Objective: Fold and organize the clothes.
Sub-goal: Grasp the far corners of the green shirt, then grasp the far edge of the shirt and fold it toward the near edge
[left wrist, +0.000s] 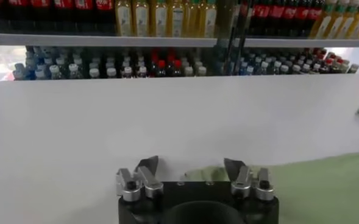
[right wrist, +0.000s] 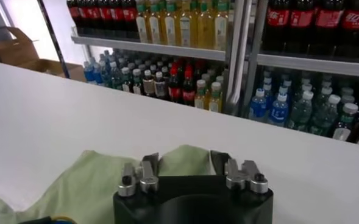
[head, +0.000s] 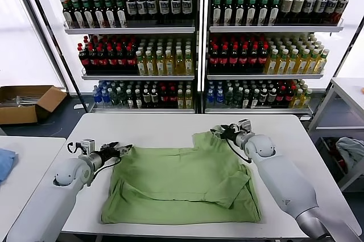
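One of the clothes, a light green shirt (head: 182, 179), lies spread on the white table (head: 159, 128), its right part folded over. My left gripper (head: 124, 150) is low at the shirt's far left corner. In the left wrist view its fingers (left wrist: 149, 165) stand apart with a bit of green fabric (left wrist: 200, 173) between them. My right gripper (head: 218, 132) is at the far right corner. Its fingers (right wrist: 219, 159) flank a raised hump of green fabric (right wrist: 182, 159) without pinching it flat.
Shelves of bottles (head: 193, 42) stand behind the table. A cardboard box (head: 25, 102) sits on the floor at the left. A side table with blue cloth (head: 4, 162) is at the left, another table (head: 350, 91) at the right.
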Robot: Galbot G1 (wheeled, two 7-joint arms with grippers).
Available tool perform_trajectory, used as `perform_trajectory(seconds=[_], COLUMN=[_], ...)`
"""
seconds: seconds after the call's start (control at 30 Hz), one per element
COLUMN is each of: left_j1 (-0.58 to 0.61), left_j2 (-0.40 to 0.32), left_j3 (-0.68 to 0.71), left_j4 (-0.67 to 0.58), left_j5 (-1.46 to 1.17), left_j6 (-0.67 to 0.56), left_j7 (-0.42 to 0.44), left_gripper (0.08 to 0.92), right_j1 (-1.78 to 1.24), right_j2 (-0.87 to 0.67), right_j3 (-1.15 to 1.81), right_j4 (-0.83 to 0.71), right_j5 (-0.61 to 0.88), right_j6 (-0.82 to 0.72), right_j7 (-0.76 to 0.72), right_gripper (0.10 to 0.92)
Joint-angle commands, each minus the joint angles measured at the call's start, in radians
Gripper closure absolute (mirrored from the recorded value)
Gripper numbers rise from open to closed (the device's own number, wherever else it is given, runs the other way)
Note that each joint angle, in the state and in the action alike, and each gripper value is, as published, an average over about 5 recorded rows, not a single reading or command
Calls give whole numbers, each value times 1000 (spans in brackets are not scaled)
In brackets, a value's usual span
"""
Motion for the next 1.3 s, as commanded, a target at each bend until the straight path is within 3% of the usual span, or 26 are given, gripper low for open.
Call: perform_trajectory(seconds=[0.03,0.17,0.4,0.63,0.97,1.1,1.3], left_j1=[85,119,140,120,118,150,267], left_j2=[7,12,15,8,14,24,39], left_j3=[-3,-23,-36,-36,-38,-70,-149], left_j4=[-65,-94,-110,-99,-122,-198,-388], left_j5=[10,16,21,4,-9,-20,-33], left_j6=[17,18,16,1,-53,-83,-112], left_j7=[6,7,8,5,-6,-17,-35], left_gripper=[455,548,523,539,809,899,911], right_j1=[-15,-21,-28,-59,-115,-176,-294], right_j2=[5,6,11,-1,-21,-34,-61], right_j3=[-3,-1,2,16,55,105,215], right_j4=[5,9,18,68,183,282,481], right_j5=[-8,-12,-15,-12,8,25,47], right_j6=[0,0,0,-3,-9,-18,-45], right_j7=[4,4,7,13,29,43,69], right_gripper=[611,733,907,919,919,919,919])
